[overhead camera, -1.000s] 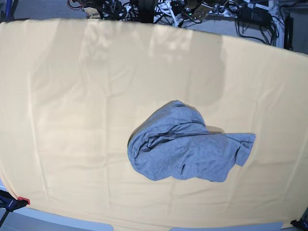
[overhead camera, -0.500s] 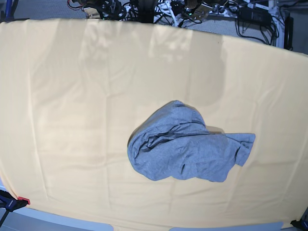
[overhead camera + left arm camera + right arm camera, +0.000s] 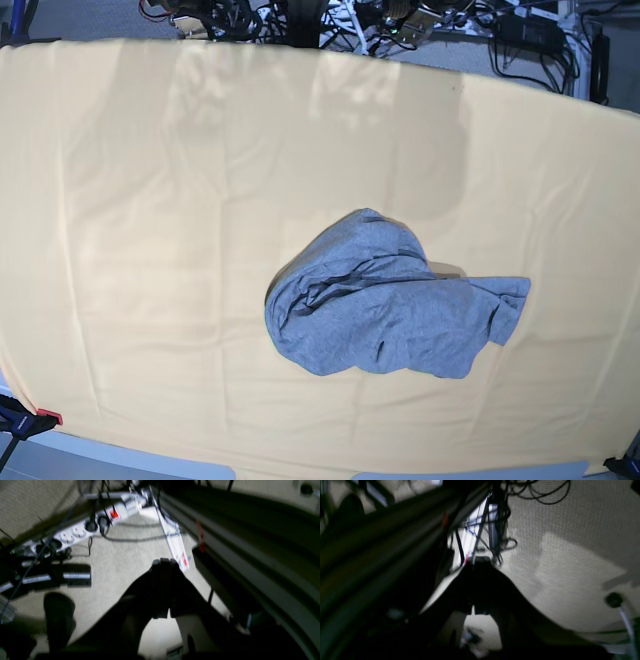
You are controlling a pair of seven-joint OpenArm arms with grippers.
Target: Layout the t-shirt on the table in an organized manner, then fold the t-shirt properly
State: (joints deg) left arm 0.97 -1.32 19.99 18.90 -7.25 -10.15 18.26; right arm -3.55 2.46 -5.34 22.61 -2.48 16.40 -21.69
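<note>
Heather-blue cotton, the t-shirt [image 3: 385, 305] lies in a crumpled heap on the table [image 3: 150, 250], somewhat toward my left side and nearer the back edge than the front. Plain blue faces up; no lettering shows. Deep folds run across the bundle's upper part, and one flatter flap with a hemmed edge, perhaps a sleeve, reaches out toward my left. The pale yellow-orange cloth around it is creased but otherwise bare.

Both of my arms appear in the base view. My left gripper [image 3: 163, 562] shows in its wrist view with both fingers pressed together and nothing between them, hanging below table level over a carpeted floor where a white power strip [image 3: 82, 528] and cables lie. My right gripper [image 3: 482, 560] is likewise closed on nothing, a dark outline against carpet and a tangle of black cables [image 3: 500, 537], with the table's underside frame running past it.

Progress, as I judge it: nothing is done. The shirt has not been spread, so the whole task remains: raising both arms to the tabletop, finding the collar, hem and sleeves in the heap, drawing the garment out flat and square, then making the folds.
</note>
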